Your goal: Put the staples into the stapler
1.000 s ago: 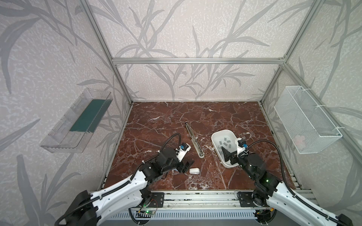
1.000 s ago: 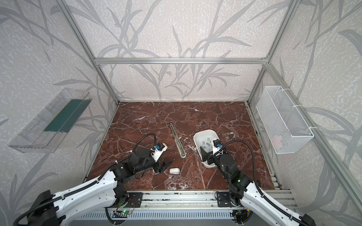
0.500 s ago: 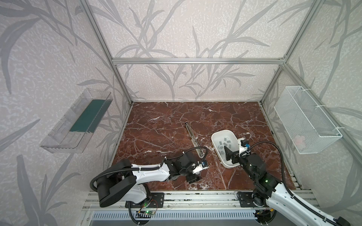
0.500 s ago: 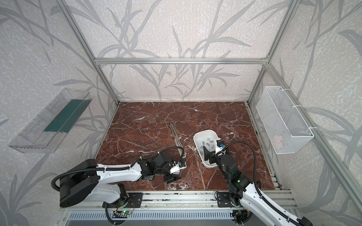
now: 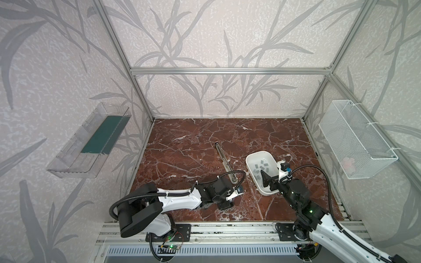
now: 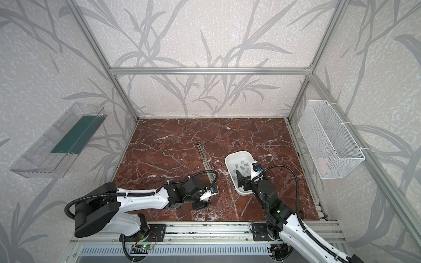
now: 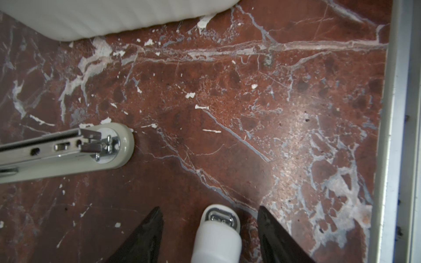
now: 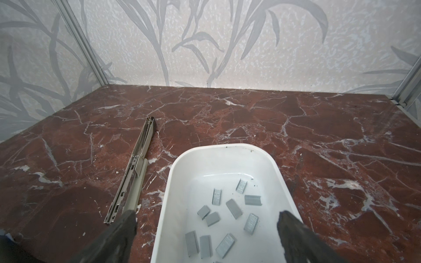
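My left claw [image 7: 209,211] has swung in low since a second ago; it sits half-open astride the small white stapler [image 7: 217,239], not touching. The right claw [image 8: 207,214] gapes empty over the tray [image 8: 173,182] of staples [image 8: 233,208]. Front rail [image 7: 396,136] close; free table [image 5: 193,141] beyond the long open stapler [image 5: 224,160].

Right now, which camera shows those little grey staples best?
The right wrist view: the staples lie close and sharp in the white tray. Both top views show tiny grey flecks; the left wrist view shows none.
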Available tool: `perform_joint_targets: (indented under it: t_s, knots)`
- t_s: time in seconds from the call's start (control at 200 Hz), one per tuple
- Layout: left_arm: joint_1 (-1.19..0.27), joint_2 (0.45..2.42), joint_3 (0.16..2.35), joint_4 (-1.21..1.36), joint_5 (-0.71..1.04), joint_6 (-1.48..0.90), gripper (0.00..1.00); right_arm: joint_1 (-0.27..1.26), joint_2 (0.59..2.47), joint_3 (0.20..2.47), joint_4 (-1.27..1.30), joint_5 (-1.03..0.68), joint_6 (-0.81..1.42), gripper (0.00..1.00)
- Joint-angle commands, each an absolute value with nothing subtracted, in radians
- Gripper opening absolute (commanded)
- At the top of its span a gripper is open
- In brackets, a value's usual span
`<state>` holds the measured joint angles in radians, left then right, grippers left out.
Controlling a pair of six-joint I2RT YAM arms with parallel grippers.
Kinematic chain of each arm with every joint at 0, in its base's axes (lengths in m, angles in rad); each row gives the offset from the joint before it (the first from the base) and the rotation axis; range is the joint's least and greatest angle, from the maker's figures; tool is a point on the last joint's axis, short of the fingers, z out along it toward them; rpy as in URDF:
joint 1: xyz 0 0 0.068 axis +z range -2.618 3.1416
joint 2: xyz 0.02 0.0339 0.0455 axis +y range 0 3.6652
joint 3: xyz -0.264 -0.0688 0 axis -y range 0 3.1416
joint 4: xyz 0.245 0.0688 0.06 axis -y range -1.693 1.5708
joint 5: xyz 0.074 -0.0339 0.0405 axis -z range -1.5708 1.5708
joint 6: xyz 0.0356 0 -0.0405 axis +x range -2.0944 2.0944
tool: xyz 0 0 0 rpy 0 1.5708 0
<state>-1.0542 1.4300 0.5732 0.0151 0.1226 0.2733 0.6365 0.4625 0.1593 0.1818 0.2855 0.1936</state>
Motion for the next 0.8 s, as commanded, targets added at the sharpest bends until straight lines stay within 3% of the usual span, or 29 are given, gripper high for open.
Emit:
perform_joint_targets:
  t_s: [0.0,0.57,0.795]
  knots:
    - [-1.061,1.423,0.592,-0.023,0.103,0.288,0.57,0.635,0.414,0.144,0.157,0.277,0.203,0.97]
    - [-1.069,1.480,0.661,-0.147,0.054,0.252,0.61,0.635,0.456,0.155,0.170,0.267,0.200,0.97]
    - [-1.072,1.440,0.646,-0.141,0.058,0.246,0.51,0.634,0.456,0.155,0.172,0.267,0.200,0.97]
